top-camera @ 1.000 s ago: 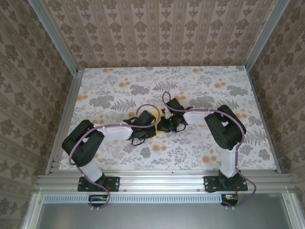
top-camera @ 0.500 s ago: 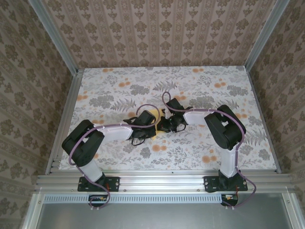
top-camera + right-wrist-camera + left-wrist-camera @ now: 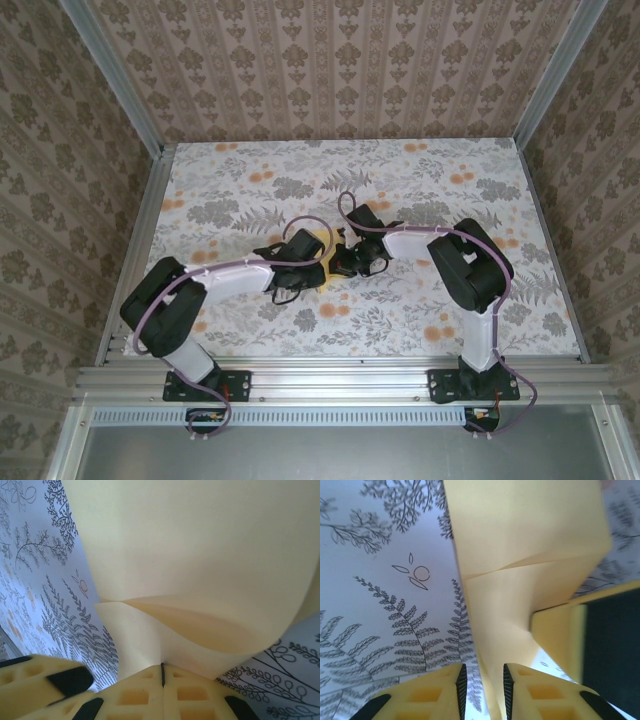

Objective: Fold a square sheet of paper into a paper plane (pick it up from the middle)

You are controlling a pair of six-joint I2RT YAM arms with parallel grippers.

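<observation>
Item: paper (image 3: 530, 535), plain yellow, part-folded, with a sharp crease across it and a soft bend below.
Location: middle of the counter (image 3: 240, 170), between the two end effectors; from above only a small yellow patch shows between the black wrists.
Attitude: raised off the counter at its near end, with the fern print visible beside and beneath it.
Right end effector (image 3: 162, 670): fingers pressed together, pinching the paper, which rises straight out of the seam between them.
Left end effector (image 3: 482, 672): fingers slightly spread, with counter print showing in the narrow gap. The lower strip of the paper runs down into that gap, close to the right-hand finger.
Relation: the two end effectors are just beside each other, and a yellow finger of each shows at the edge of the other's wrist view.
Counter: pale, printed with grey ferns and small orange flowers.
Surround: aluminium frame and patterned walls on three sides.
</observation>
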